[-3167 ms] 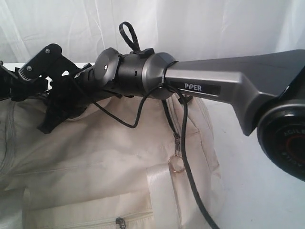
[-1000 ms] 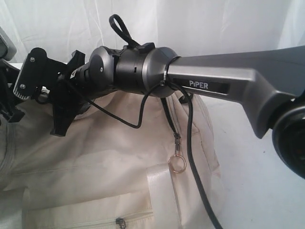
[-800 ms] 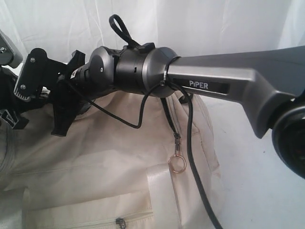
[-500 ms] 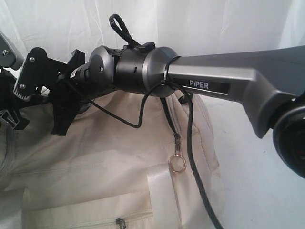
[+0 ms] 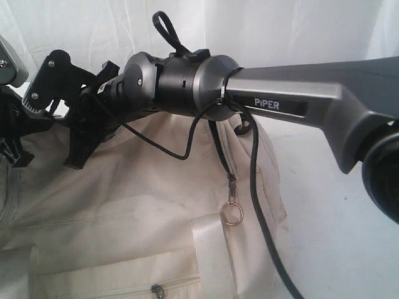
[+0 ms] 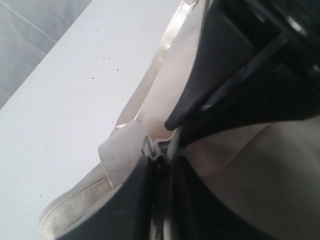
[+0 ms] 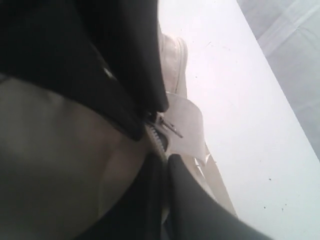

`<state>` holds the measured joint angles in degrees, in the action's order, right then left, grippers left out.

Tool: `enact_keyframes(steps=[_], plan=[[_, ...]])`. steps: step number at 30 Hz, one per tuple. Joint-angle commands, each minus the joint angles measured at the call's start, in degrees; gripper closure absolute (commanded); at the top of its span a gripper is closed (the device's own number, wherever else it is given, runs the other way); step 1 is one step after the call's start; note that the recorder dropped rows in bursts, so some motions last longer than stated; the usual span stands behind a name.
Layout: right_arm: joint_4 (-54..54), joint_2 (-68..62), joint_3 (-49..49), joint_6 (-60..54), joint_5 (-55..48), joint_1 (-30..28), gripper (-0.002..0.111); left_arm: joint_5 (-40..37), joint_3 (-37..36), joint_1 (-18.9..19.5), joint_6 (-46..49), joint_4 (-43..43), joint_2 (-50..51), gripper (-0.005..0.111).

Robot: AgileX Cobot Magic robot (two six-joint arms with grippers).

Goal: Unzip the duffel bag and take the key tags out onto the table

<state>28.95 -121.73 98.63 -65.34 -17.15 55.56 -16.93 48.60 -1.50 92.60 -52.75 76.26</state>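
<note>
Robot lab bench.
A draped white backdrop [image 5: 280,31], a white table [image 5: 349,243], a PiPER-labelled robot arm [image 5: 312,93].

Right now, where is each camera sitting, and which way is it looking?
Exterior: off the arms, close up, facing the duffel bag on the table. The right arm reaches across, and the left arm peeks in at the edge.
Left wrist: on the left arm, looking along the left gripper, closed on the zipper slider at the bag's end.
Right wrist: on the right arm, looking along the right gripper at that slider from the other side.
Shared: both wrist views show the slider, the webbing tab, both grippers and the table.
</note>
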Motion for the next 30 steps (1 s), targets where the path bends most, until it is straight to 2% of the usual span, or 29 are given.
enact_keyframes(steps=[1,12,18,22,24,26,30], plan=[[-2.0,-0.61,-0.43,1.33,0.52,-3.03,0.108,-0.48,0.05,0.25,-1.86,4.26,-2.16,0.107],[-2.09,-1.8,-0.43,2.66,0.89,-3.74,0.108,-1.27,0.05,0.25,-14.9,17.95,-3.72,0.107],[-2.09,-1.8,-0.43,4.21,0.44,-4.2,0.108,-1.07,0.05,0.25,-14.9,18.1,-3.85,0.107],[-2.09,-1.7,-0.43,4.21,0.45,-4.2,0.108,-0.28,0.05,0.25,-14.9,14.99,-3.52,0.107],[-2.09,-1.7,-0.43,4.21,0.45,-4.2,0.108,0.55,0.05,0.25,-14.12,10.62,-3.52,0.102],[-2.09,-1.7,-0.43,4.21,0.45,-4.2,0.108,1.4,0.05,0.25,-12.48,6.87,-3.52,0.091],[-1.8,-1.7,-0.43,4.21,0.45,-3.98,0.108,3.64,0.05,0.25,-9.74,1.33,-3.52,0.063]])
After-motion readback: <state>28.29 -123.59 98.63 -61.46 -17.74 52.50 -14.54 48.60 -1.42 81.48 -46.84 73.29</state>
